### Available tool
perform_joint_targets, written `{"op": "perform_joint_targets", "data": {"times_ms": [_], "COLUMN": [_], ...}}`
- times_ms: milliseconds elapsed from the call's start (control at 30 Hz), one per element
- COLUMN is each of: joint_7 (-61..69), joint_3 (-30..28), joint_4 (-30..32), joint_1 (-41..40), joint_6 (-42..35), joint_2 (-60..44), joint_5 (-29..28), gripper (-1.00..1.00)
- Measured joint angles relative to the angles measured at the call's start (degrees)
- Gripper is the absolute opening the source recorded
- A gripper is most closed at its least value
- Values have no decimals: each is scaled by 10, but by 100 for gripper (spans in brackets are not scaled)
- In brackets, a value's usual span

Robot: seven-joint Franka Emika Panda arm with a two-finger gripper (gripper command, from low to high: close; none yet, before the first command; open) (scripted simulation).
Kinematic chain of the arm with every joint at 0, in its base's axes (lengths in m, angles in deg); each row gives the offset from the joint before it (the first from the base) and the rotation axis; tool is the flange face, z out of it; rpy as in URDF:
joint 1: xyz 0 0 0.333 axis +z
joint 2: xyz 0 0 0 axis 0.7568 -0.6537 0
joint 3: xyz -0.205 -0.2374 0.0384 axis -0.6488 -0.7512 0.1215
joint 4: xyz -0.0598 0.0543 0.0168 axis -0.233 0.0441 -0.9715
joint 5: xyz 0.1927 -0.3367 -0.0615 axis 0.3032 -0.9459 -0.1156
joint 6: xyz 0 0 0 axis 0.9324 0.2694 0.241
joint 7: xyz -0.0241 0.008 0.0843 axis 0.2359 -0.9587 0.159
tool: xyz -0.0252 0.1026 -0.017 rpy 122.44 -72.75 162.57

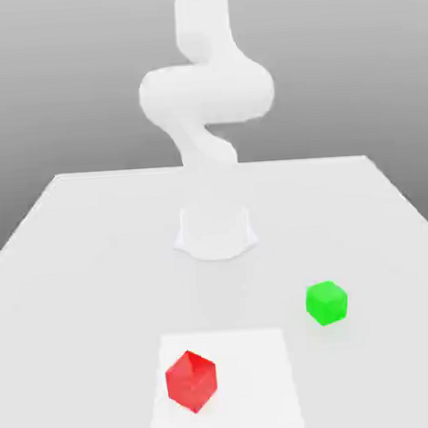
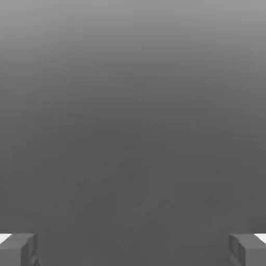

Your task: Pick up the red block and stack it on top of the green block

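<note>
Gripper fingertips are seen spread wide in the hand view, with nothing held between them. The red block is found on the pale square, toward the exterior view's left side of it; the green block is set outside the square, past its far corner on the exterior view's right. Since the arm is raised from its base beyond the square, the red block is judged to be reached by a move out and down toward the square. No long axis is offered by the cube, and no writing can be read.
</note>
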Motion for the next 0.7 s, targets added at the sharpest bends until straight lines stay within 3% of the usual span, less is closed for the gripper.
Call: {"op": "perform_joint_targets", "data": {"times_ms": [467, 700], "joint_7": [350, 533], "joint_3": [-116, -128], "joint_4": [110, 164], "joint_1": [84, 81], "joint_6": [142, 212], "joint_2": [-290, -435], "joint_5": [19, 43], "gripper": [0, 0]}}
